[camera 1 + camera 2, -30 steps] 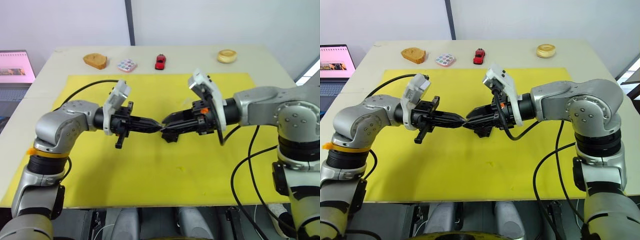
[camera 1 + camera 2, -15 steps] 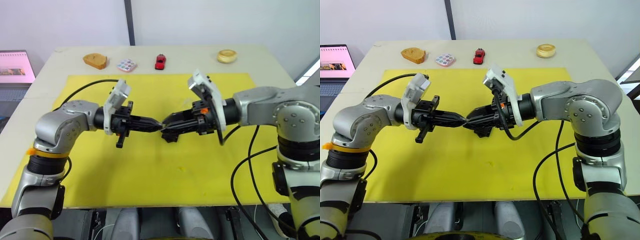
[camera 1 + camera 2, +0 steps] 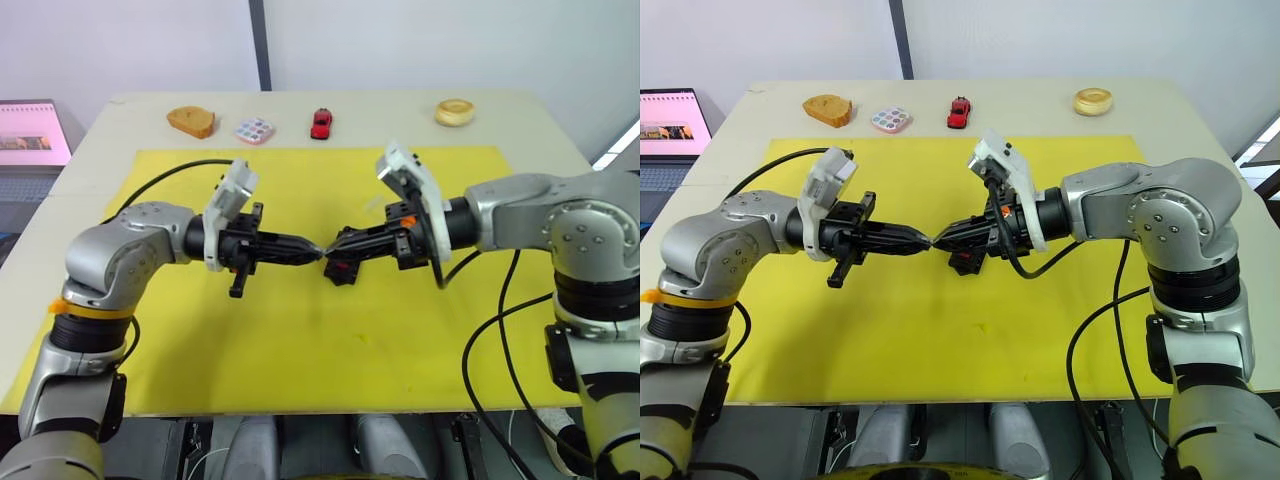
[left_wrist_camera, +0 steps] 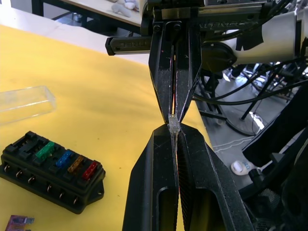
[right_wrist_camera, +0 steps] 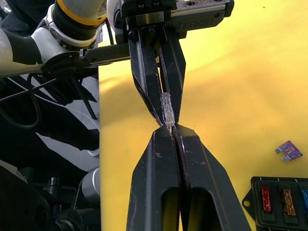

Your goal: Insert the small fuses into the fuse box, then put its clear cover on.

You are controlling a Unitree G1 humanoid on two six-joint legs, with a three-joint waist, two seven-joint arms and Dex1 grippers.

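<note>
Above the yellow mat (image 3: 300, 350) my two grippers meet tip to tip. The left gripper (image 3: 316, 250) is shut on a small pale grey fuse (image 5: 166, 108). My right gripper (image 3: 331, 252) has its tips closed on the other end of that same fuse (image 4: 173, 125). The black fuse box (image 4: 50, 171) lies on the mat just below the right gripper, with green, blue, brown and red fuses standing in one row. A purple fuse (image 5: 288, 150) lies loose on the mat beside the box. The clear cover (image 4: 24, 103) rests flat on the mat a little beyond the box.
Along the table's far edge stand a slice of bread, a multicoloured tile (image 3: 254, 130), a red toy car (image 3: 320, 123) and a round bread bun (image 3: 454, 111). A laptop (image 3: 30, 135) sits off the table's left side.
The right gripper's fingers, spread apart earlier, have closed to a point against the left gripper's tips. Both arms have stayed in place.
</note>
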